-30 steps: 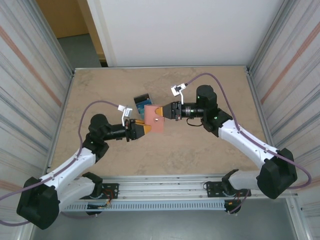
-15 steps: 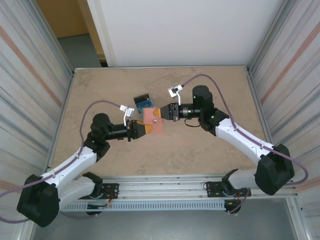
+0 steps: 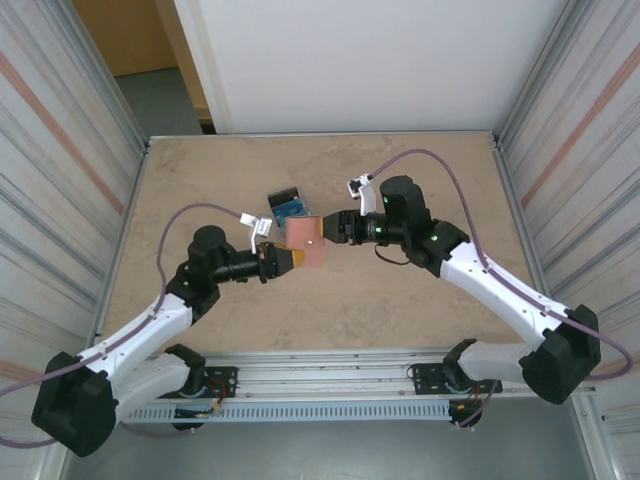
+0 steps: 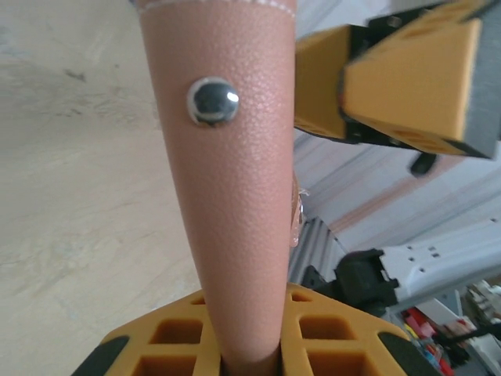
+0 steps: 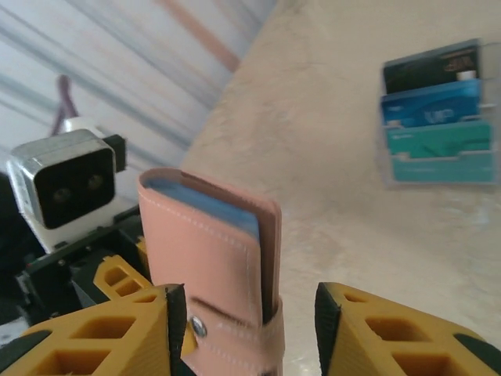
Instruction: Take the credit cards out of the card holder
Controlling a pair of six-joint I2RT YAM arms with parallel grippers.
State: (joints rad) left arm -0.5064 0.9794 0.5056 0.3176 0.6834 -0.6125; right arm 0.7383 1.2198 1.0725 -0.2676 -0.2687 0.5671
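The left end effector [image 3: 292,257] is closed on the lower edge of the wallet [image 3: 308,243] and holds it upright above the middle of the counter [image 3: 400,300]. In the left wrist view the pink leather rises from between the yellow fingers [image 4: 156,348], its metal snap [image 4: 212,102] facing the camera.

The right end effector [image 3: 328,232] faces it from the other side, jaws parted around the wallet's far end. In the right wrist view one finger [image 5: 102,333] sits against the wallet [image 5: 203,243] while the other [image 5: 391,329] stands clear of it, so it has no grip. A blue edge [image 5: 205,200] shows inside the fold; I cannot tell card from lining.

A fanned pile [image 3: 285,207] of black, blue and teal cards lies on the counter just behind.
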